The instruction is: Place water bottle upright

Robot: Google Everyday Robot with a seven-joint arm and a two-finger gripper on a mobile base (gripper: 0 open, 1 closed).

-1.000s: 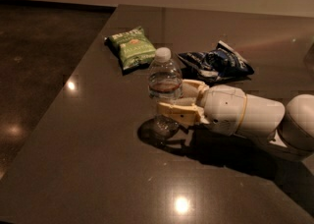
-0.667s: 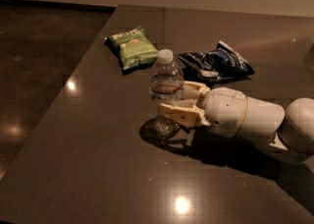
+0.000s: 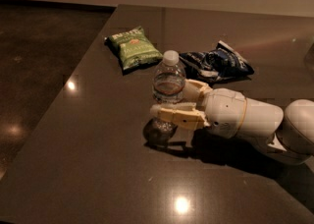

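Note:
The water bottle (image 3: 169, 81) is clear ribbed plastic with a white cap and stands nearly upright on the dark table (image 3: 98, 169), its base touching or just above the surface. My gripper (image 3: 172, 104) reaches in from the right, and its cream fingers (image 3: 177, 116) are open around the bottle's lower body. The white arm (image 3: 255, 120) lies low over the table behind it. The near finger hides part of the bottle's lower half.
A green snack bag (image 3: 133, 47) lies flat behind and left of the bottle. A dark blue snack bag (image 3: 218, 63) lies behind it to the right, close to my wrist. The table's left edge (image 3: 59, 115) runs diagonally, with dark floor beyond.
The bottle between my fingers has tilted a little further toward upright and shifted slightly right. The snack bags have not moved.

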